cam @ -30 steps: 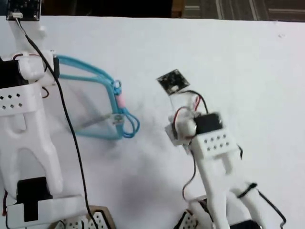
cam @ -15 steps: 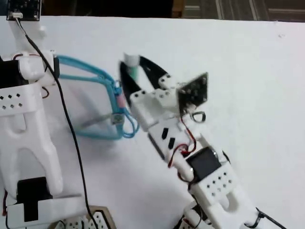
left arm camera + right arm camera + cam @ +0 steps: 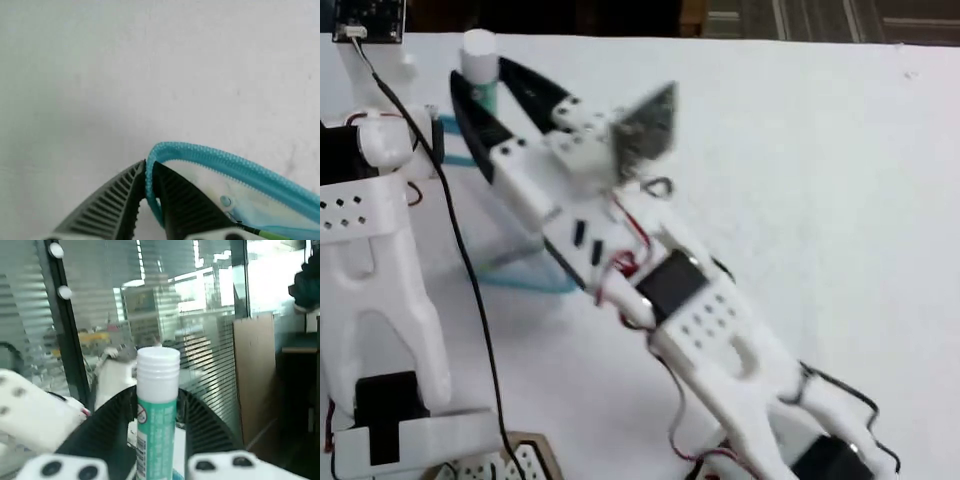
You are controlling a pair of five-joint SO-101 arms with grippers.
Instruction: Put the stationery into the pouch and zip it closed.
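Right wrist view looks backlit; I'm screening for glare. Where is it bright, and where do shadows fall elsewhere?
Right wrist view: bright window light and reflections on the glass behind the glue stick in the right gripper. High view: soft shadow on the table under that arm. Left wrist view: even light around the left gripper pinching the pouch.

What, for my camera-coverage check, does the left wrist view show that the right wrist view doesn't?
Left wrist view: the left gripper pinching the pouch by its blue zipper edge, against the white table. Right wrist view: the right gripper holding a glue stick, with window blinds behind. Shared: dark ribbed fingers shut on one of the task's things.
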